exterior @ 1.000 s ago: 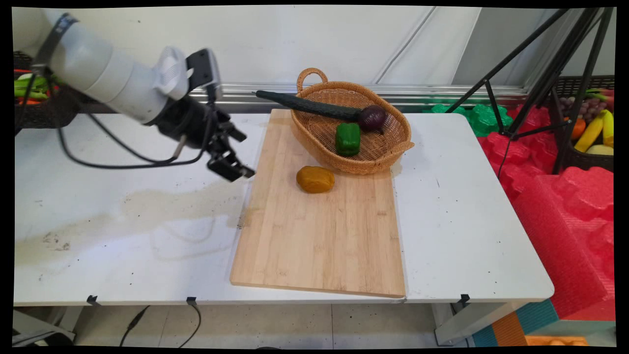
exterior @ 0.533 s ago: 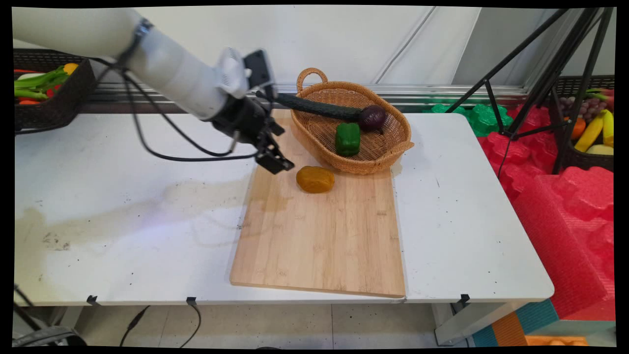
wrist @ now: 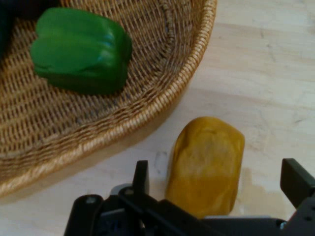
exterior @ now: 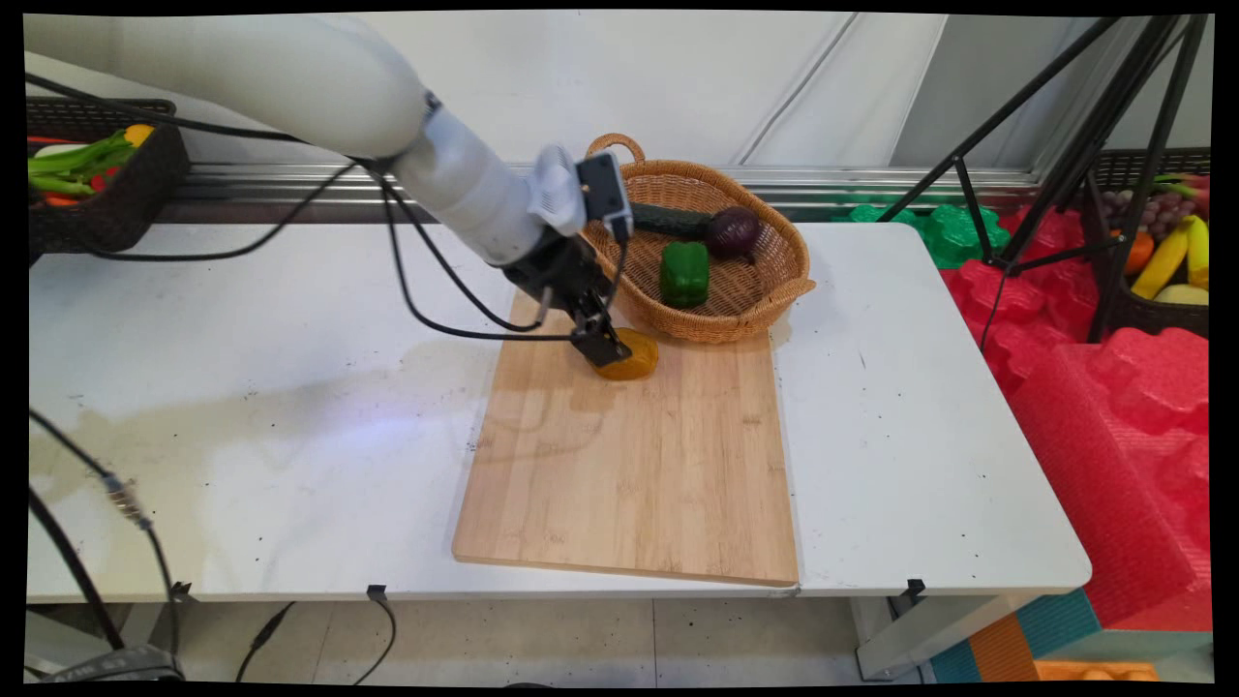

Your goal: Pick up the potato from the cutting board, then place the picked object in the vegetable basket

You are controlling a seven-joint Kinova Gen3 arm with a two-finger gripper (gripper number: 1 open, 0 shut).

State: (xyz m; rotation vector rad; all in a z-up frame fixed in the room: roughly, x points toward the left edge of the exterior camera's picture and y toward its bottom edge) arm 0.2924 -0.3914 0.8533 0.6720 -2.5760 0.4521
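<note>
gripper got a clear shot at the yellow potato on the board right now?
Probably yes. The gripper is open, one finger either side of the yellow potato, nothing between. The basket rim sits close beside it but apart.

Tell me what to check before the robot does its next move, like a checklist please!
1. Tool open: ok, fingers stand apart.
2. Yellow-brown potato sits between the fingers: ok.
3. Potato lies flat on the wooden board: ok.
4. Potato clear of the wicker basket: ok, a gap shows beside the rim.
5. Green pepper out of the way, inside the basket: ok.
6. Fingers touching the potato: cannot tell.
</note>
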